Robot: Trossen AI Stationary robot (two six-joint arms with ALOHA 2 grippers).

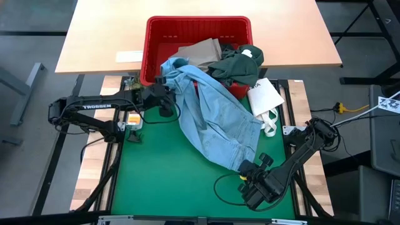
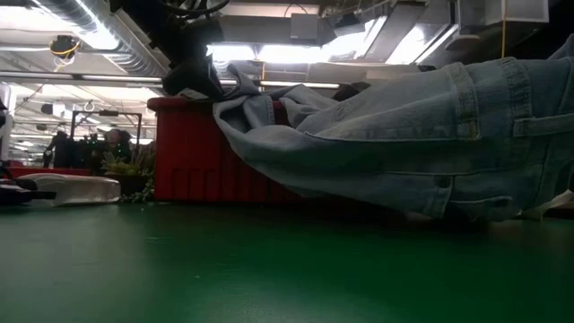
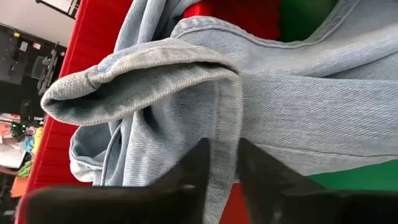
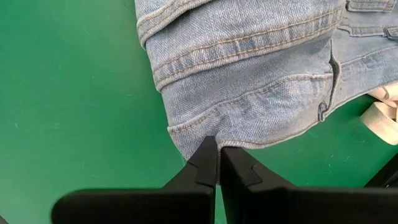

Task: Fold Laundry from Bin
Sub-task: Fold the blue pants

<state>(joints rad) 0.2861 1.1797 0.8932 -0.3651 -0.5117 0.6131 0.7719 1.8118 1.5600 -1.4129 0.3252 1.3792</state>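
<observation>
Light blue denim jeans (image 1: 215,119) stretch from the red bin's (image 1: 156,28) near left corner across the green mat toward the near right. My left gripper (image 1: 165,92) is open by the jeans at the bin end, beside a rolled leg cuff (image 3: 124,81). My right gripper (image 1: 249,167) is shut on the waist end. In the low view the jeans (image 2: 404,135) sag between the two grippers, low over the mat. A dark green garment (image 1: 240,62) hangs over the bin's near rim, and a tan one (image 1: 200,51) lies inside. My left gripper has a stitched seam strip of the jeans (image 3: 225,134) between its two parted fingers, close to the bin's near left corner. The fingers (image 3: 196,163) come level from the table's left, slanting a little down. The cloth beyond them bunches in folds over the bin's rim. My right gripper pinches the jeans' edge at a lower corner of the waist end (image 4: 214,132) between its two fingers (image 4: 205,158). It comes steeply from above on the near right side. The denim spreads away from the fingertips, raised off the mat.
A white packet with handles (image 1: 265,99) lies on the mat's far right, by the bin's near right corner. The light wooden tabletop (image 1: 100,37) carries the bin. Bare green mat (image 1: 162,175) stretches on the near left.
</observation>
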